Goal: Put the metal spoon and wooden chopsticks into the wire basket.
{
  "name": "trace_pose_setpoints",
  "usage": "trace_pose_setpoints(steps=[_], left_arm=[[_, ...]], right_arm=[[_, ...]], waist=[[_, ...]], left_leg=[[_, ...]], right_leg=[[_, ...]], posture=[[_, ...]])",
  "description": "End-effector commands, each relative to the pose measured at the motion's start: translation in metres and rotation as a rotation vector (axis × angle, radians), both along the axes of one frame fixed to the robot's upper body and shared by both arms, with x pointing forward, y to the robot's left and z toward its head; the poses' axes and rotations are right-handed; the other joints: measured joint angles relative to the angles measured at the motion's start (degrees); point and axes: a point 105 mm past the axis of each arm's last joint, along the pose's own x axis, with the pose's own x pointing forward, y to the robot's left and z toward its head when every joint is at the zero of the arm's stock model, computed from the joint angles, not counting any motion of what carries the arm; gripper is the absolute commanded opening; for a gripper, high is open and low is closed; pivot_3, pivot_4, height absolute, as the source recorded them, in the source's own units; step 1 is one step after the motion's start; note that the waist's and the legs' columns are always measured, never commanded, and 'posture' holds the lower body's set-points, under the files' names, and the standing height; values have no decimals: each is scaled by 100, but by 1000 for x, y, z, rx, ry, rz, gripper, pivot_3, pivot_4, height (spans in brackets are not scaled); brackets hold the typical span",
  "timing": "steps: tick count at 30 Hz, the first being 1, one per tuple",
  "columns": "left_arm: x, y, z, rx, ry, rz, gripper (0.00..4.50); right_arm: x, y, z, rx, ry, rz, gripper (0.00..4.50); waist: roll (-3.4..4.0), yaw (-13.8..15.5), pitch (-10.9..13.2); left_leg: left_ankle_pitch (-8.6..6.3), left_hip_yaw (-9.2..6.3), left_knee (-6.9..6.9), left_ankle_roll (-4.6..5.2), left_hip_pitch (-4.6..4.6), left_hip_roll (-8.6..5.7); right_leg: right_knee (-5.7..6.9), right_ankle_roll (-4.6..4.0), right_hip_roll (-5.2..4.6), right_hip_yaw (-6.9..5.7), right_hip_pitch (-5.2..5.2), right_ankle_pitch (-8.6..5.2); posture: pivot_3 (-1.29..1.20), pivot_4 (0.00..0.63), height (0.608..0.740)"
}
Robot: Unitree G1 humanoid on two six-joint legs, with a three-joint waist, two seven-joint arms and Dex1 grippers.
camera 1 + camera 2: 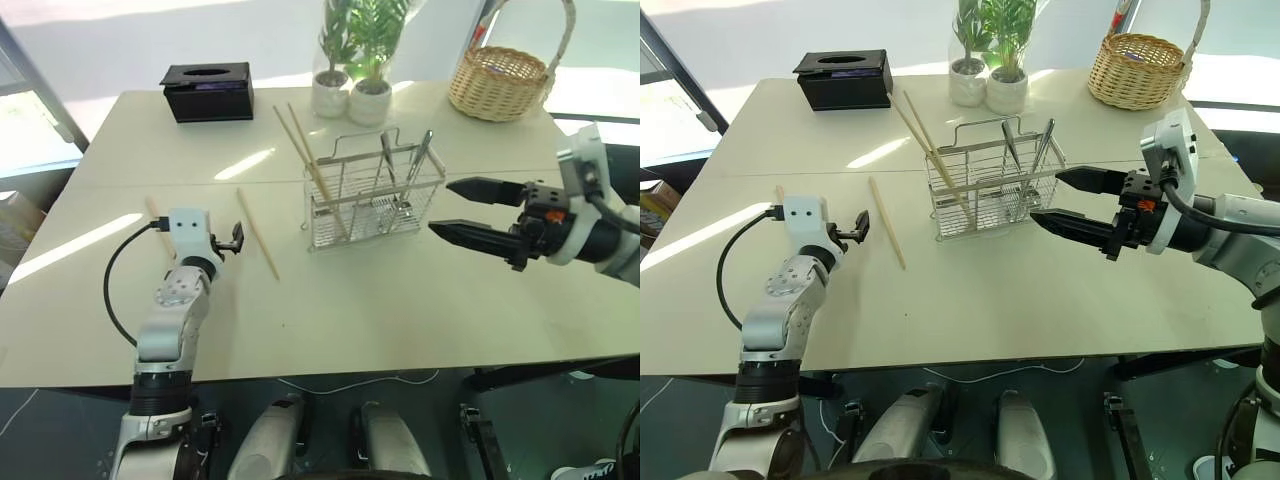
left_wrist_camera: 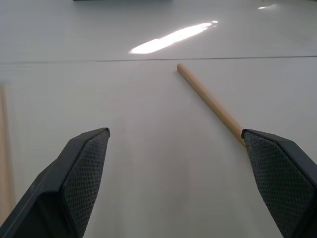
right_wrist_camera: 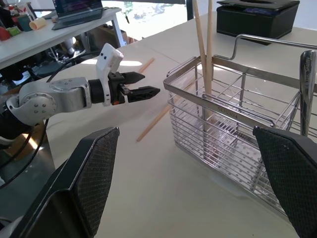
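Two wooden chopsticks leaning upright in the left end of the wire basket, tips above its rim; metal spoon standing in the right end beside another metal utensil. One more loose chopstick flat on the pale table, left of the basket and well apart from it, and another pale stick partly hidden behind the left arm. No legible writing anywhere; faint embossed mark on the basket's top rail, too small to read. Left gripper low over the table just beside the loose chopstick, fingers spread wide, empty. Right gripper raised to the right of the basket, pointing toward it, fingers wide apart, holding nothing. Behind: black tissue box, two small potted plants in white pots, woven wicker basket at the far right corner. Nothing lying between the left gripper and the loose chopstick.
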Motion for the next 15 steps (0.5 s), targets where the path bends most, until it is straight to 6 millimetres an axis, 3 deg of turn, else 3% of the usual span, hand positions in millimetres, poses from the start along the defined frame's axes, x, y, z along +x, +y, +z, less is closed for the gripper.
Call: trace_pose_setpoints(steps=[1, 7, 15], left_arm=[[3, -6, 11, -1, -11, 15, 4500], [6, -21, 34, -106, -32, 36, 4500], [12, -39, 36, -97, 150, 76, 4500]], right_arm=[[-3, 3, 7, 4, -52, 4, 4467], [0, 6, 0, 12, -50, -2, 4467], [-1, 6, 2, 4, -50, 17, 4467]], waist=[[-1, -1, 1], [-8, 2, 5], [-11, 5, 6]], left_leg=[[0, 0, 0, 0, 0, 0], [0, 0, 9, 0, -4, 0], [0, -1, 19, 1, -5, 0]], right_leg=[[-1, 1, 0, 0, 0, 1], [0, 14, 0, -4, 1, 8], [0, 29, 2, -6, 4, 16]], posture=[[0, 150, 740], [0, 150, 740], [0, 150, 740]])
